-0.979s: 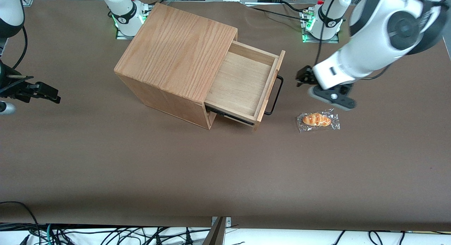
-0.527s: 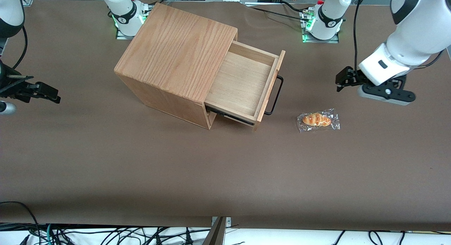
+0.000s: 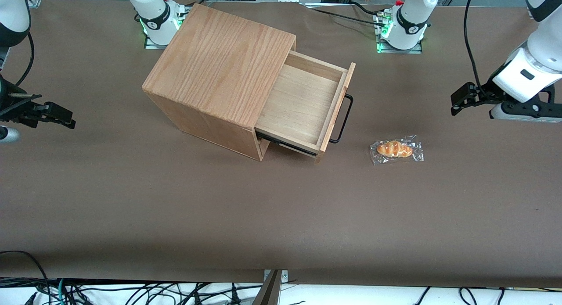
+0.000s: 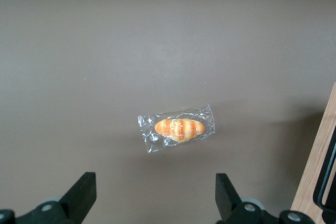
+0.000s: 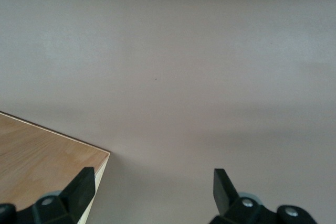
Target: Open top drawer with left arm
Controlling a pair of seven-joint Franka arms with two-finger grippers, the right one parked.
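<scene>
Left arm's end effector (image 3: 459, 104) has pulled away w/ fingers spread, empty; top drawer (image 3: 303, 105) well apart, open. Retreat clear of bread pkt (image 4: 177, 129).

You had a brown-covered table (image 3: 175, 208) carrying everything. On it stood the oak-grain cabinet (image 3: 219, 63), with the top drawer (image 3: 303, 105) pulled out above the tabletop. A wrapped bread roll (image 3: 396, 149) lay directly on the table, near the drawer's handle end, toward the working arm's end. The gripper (image 3: 476, 104) hung above the table there, fingers spread, holding nothing.
</scene>
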